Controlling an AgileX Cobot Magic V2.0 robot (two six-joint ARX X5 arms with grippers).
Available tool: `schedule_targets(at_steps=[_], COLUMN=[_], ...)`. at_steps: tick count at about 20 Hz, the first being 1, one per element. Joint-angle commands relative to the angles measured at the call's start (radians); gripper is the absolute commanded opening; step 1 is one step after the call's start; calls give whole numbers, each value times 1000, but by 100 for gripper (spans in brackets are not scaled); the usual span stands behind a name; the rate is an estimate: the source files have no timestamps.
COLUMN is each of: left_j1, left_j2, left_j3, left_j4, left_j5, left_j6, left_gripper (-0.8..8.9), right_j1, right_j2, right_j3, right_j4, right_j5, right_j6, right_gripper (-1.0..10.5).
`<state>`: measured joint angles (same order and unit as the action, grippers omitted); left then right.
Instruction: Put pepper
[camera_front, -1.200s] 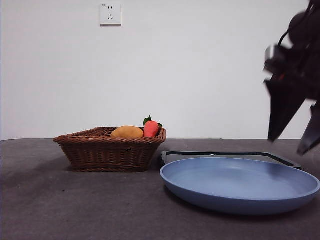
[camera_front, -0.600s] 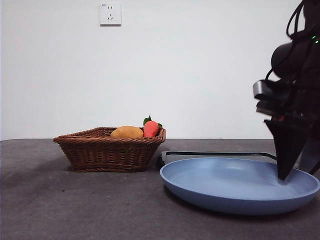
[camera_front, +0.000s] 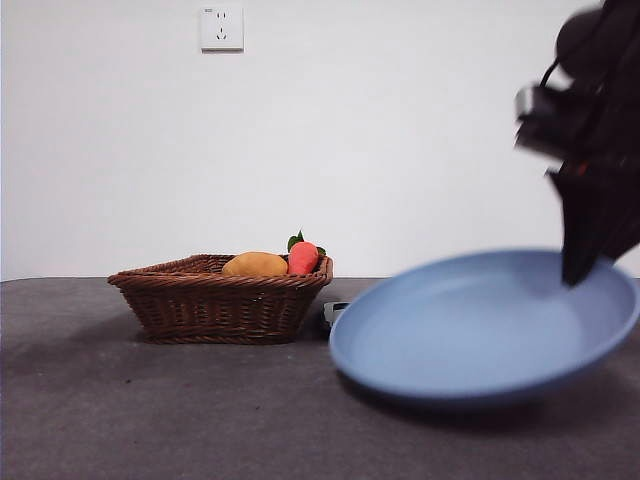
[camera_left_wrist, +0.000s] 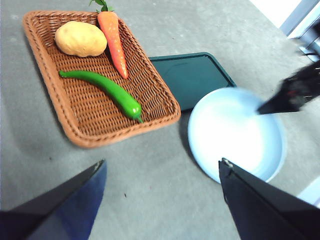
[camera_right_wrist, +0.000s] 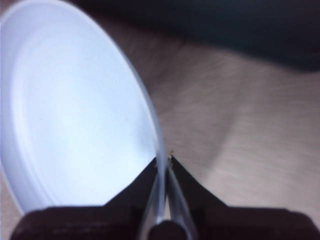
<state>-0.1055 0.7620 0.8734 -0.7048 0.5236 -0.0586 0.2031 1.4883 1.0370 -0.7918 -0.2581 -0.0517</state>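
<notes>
No readable writing shows anywhere. At the left, the pepper (camera_left_wrist: 105, 89) lies in the basket (camera_left_wrist: 55, 107), beside a potato (camera_left_wrist: 80, 39) and a carrot (camera_left_wrist: 114, 36). Next comes a dark tray (camera_left_wrist: 191, 77), then the blue plate (camera_front: 480, 330), tilted with its right edge raised. The right gripper (camera_front: 590, 225) reaches down from the upper right, jaws pinched on the plate's rim. The left gripper (camera_left_wrist: 162, 172) hovers high above the table, jaws spread wide.

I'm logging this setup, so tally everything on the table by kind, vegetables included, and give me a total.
Green pepper: 1
Carrot: 1
Potato: 1
Wicker basket: 1
Blue plate, pinched at its rim by the right hand: 1
Dark tray: 1
Total: 6
</notes>
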Motion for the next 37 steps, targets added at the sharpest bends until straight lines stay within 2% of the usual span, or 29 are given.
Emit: schedule_targets(at_steps=[1, 4, 8, 15, 18, 23, 28, 29, 32, 33, 34, 37], left_j1=[-61, -156, -267, -344, -345, -362, -380, -380, -389, -393, -393, -393], left_j2=[106, 294, 592, 1021, 1149, 1273, 1315, 1315, 1330, 1330, 1330, 1330], left_j3=[80, 201, 389, 677, 724, 724, 724, 724, 724, 724, 724, 724], left_j4=[36, 52, 53, 10, 8, 68, 82, 70, 56, 56, 49, 19], left_j5=[-87, -224, -348, -495, -503, -507, -575, -575, -575, -577, -573, -566], left_j6=[-36, -76, -94, -145, -196, -253, -256, -256, -257, -257, -261, -286], left_gripper=[389, 389, 389, 389, 388, 388, 371, 336, 332, 313, 255, 148], right_j1=[-13, -44, -84, -132, -140, -139, -138, -138, -138, -138, -138, -138], right_j2=[-84, -207, -338, -483, -525, -531, -531, -531, -531, -531, -531, -531], right_j3=[13, 13, 13, 13, 13, 13, 13, 13, 13, 13, 13, 13], right_j4=[-32, -62, -69, -100, -105, -106, -107, -107, -106, -106, -106, -105], right_j5=[-4, -2, -2, -3, -4, -5, -5, -6, -6, -6, -6, -57], right_j6=[20, 37, 48, 51, 51, 51, 50, 50, 43, 43, 43, 42], right_gripper=[5, 5, 5, 6, 6, 6, 6, 6, 6, 6, 6, 6])
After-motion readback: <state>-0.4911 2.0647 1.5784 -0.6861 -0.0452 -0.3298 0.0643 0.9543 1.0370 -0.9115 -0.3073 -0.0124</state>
